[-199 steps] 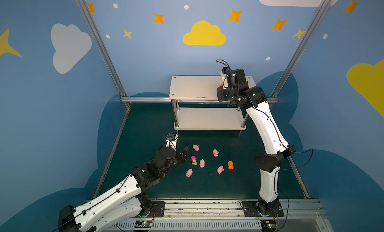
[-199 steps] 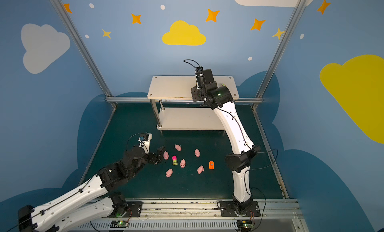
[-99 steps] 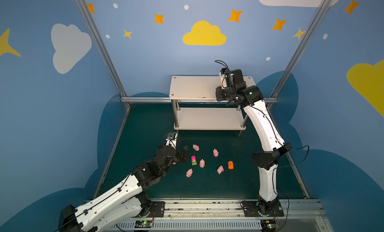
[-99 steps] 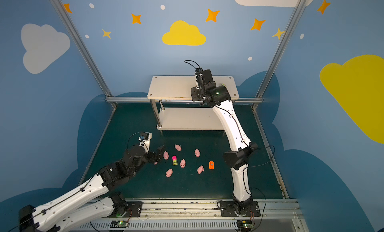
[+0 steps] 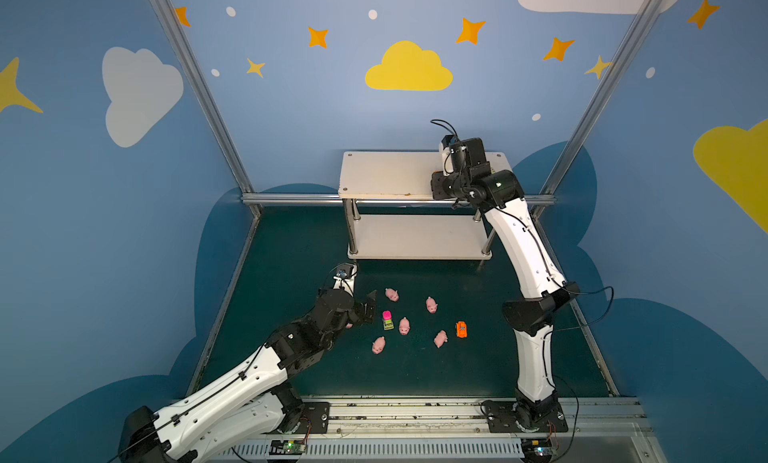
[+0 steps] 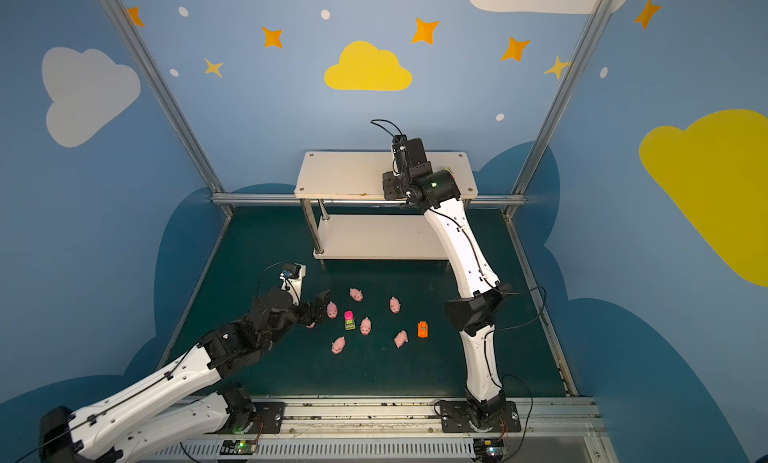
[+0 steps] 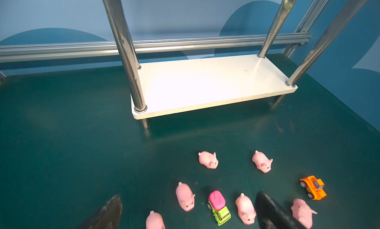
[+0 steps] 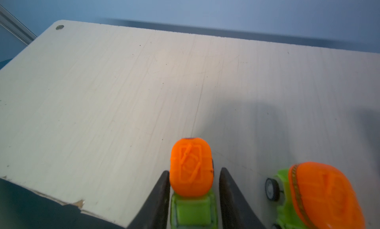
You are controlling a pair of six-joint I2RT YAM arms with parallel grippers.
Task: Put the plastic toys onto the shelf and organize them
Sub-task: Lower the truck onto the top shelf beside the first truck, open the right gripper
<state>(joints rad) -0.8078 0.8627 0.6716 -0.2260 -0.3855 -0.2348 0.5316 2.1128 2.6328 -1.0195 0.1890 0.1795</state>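
On the shelf's [image 5: 386,174] top board [image 8: 123,84] stands a green truck with an orange drum [image 8: 191,168]. My right gripper [image 8: 194,171] straddles it, open: one finger is at the drum and a narrow gap shows at the other. A second green and orange truck [image 8: 320,197] stands beside it. My left gripper [image 7: 189,197] hangs wide open low over the mat, with nothing between its fingers and two pink pigs close by. Several more pigs [image 5: 391,294], a pink and green truck [image 5: 387,319] and an orange vehicle [image 5: 461,329] lie on the mat.
The shelf's lower board [image 7: 205,82] is bare and its chrome legs [image 7: 125,53] stand between the mat and the top board. An aluminium rail [image 5: 291,198] runs behind the shelf. The right arm [image 5: 519,240] leans over the shelf's right end.
My right gripper's jaws have parted a little around the truck on the top board, and that arm has shifted slightly left. The left arm has hardly moved.
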